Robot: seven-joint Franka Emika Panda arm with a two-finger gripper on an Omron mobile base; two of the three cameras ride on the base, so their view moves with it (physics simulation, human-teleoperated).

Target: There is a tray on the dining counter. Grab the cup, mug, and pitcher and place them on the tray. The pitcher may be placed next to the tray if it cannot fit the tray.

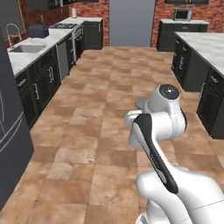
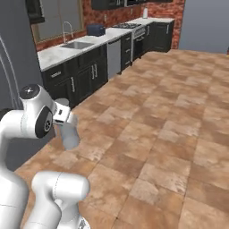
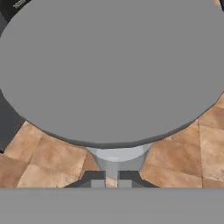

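Note:
The grey pitcher (image 2: 70, 134) hangs off the floor beside the arm, with my gripper (image 2: 63, 117) shut on its upper part. In the hand view its dark grey round lid (image 3: 113, 70) looms large, and my gripper (image 3: 111, 179) has its two fingertips close together against the paler grey part just under the lid. The dining counter (image 1: 205, 43), white marble over a dark base, runs along the right side of the left base view. The tray, the cup and the mug are out of view.
Brown tiled floor (image 1: 96, 113) stretches ahead. A marble counter with a sink (image 1: 26, 49), dark cabinets and a stove runs along the left, backed by red brick. A dark fridge side (image 1: 11, 144) stands close at the near left. A microwave (image 1: 181, 14) sits at the back.

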